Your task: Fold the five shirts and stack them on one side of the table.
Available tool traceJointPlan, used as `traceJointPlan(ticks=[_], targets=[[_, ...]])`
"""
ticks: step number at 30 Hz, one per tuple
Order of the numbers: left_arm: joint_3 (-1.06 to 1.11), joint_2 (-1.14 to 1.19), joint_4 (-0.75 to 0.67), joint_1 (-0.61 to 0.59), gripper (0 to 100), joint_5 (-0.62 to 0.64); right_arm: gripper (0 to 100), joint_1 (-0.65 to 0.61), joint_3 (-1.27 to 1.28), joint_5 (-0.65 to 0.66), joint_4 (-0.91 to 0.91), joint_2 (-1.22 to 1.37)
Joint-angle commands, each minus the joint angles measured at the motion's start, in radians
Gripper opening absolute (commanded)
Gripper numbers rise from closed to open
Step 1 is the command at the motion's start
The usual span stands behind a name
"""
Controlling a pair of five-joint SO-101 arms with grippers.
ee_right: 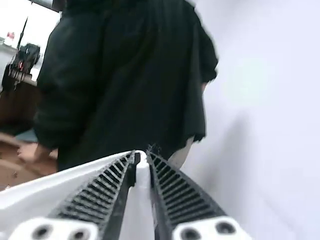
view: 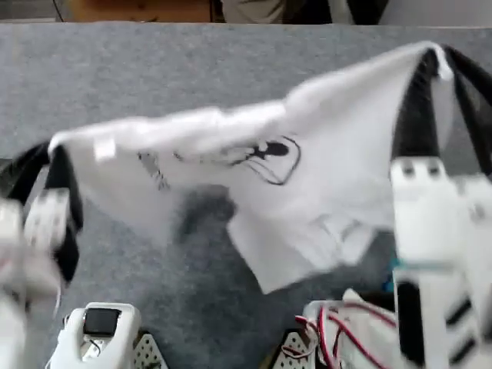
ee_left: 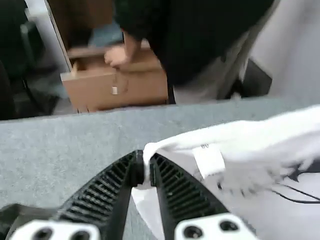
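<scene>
Left tool [ee_left: 146,162] and right tool [ee_right: 141,159] pinch white shirt [view: 346,138] aloft

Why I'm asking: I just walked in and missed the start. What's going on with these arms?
The two arms hold one white shirt up between them over the grey table. The left gripper is shut on the edge near the label, the right gripper on the opposite end. The shirt hangs spread out, unfolded, its black drawing showing.

You have open tabletop [view: 154,69] beyond the stretched shirt [view: 330,146]; it hangs across the middle, and 2 arm bases [view: 100,338] crowd the near edge.
</scene>
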Motion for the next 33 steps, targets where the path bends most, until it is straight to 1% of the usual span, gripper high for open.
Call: traceJointPlan(ticks=[1,5,10,12,15,18,20,23,25,29,33], targets=[[0.101,-0.102,-0.055,-0.026,2,-0.005,0.4,0.018,-0.004,0.012,-0.040,-0.048],[0.149,-0.157,-0.092,-0.066,2,-0.005,0.4,0.018,-0.002,0.020,-0.069,-0.084],[0.146,-0.170,-0.087,-0.084,2,-0.005,0.4,0.018,-0.010,0.041,-0.075,-0.137],[0.141,-0.177,-0.061,-0.083,2,-0.003,0.4,0.018,-0.002,0.041,-0.094,-0.174],[0.117,-0.211,-0.017,-0.075,2,0.044,0.4,0.018,-0.001,0.041,-0.120,-0.206],[0.127,-0.242,-0.011,-0.075,2,0.084,0.4,0.019,0.005,0.041,-0.107,-0.205],[0.158,-0.248,-0.011,-0.075,2,0.095,0.4,0.016,0.054,0.032,-0.095,-0.205],[0.255,-0.248,-0.025,-0.074,2,0.100,0.4,0.016,0.197,0.032,-0.098,-0.206],[0.382,-0.246,-0.084,-0.072,2,0.097,0.4,-0.002,0.298,0.031,-0.103,-0.206],[0.635,-0.252,-0.275,-0.077,2,0.094,0.4,-0.097,0.521,0.040,-0.112,-0.206],[0.836,-0.242,-0.460,-0.075,2,0.094,0.4,-0.111,0.799,0.040,-0.218,-0.206]])
